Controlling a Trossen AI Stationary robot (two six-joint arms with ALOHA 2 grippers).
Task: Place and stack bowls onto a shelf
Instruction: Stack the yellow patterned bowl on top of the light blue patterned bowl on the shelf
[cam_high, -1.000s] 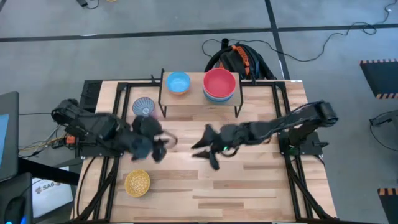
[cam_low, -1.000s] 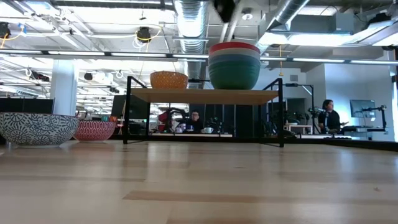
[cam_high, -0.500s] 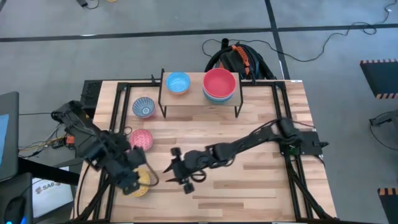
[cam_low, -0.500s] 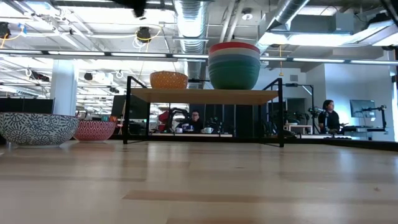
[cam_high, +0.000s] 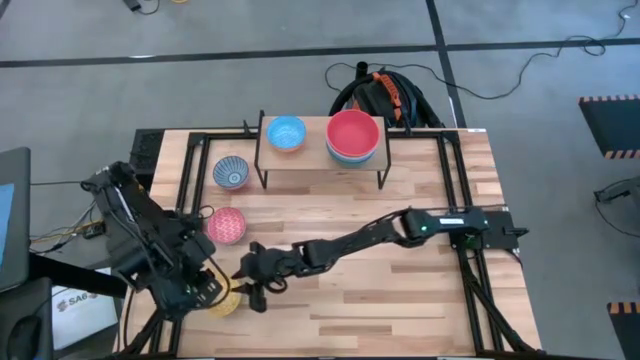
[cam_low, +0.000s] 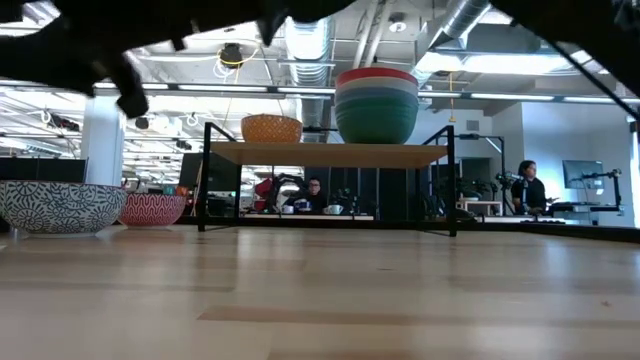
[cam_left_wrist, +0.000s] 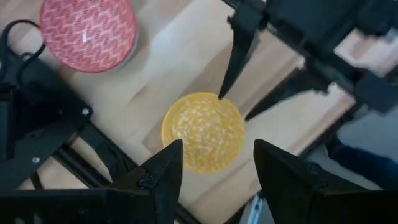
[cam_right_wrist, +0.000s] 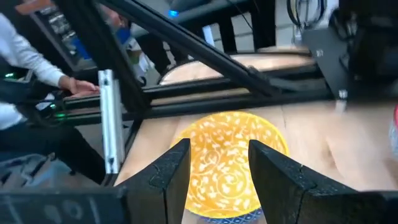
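Two dark arms reach over the slatted wooden table (cam_high: 400, 290), both toward its front left corner. On the shelf (cam_high: 320, 160) at the far side sits a light blue bowl (cam_high: 286, 132) on the left and a stack topped by a red bowl (cam_high: 352, 135) on the right. The blue-and-white patterned bowl (cam_high: 231, 173) rests on the table just beside the shelf's left leg, and the pink patterned bowl (cam_high: 226, 225) lies nearer the front. The yellow bowl (cam_left_wrist: 203, 132) sits at the front left edge, partly hidden in the high view. The right gripper (cam_high: 252, 285) stretches across to it with fingers spread, both above the right edge of the bowl. The left gripper (cam_left_wrist: 214, 168) hangs above the same bowl, fingers also apart and holding nothing.
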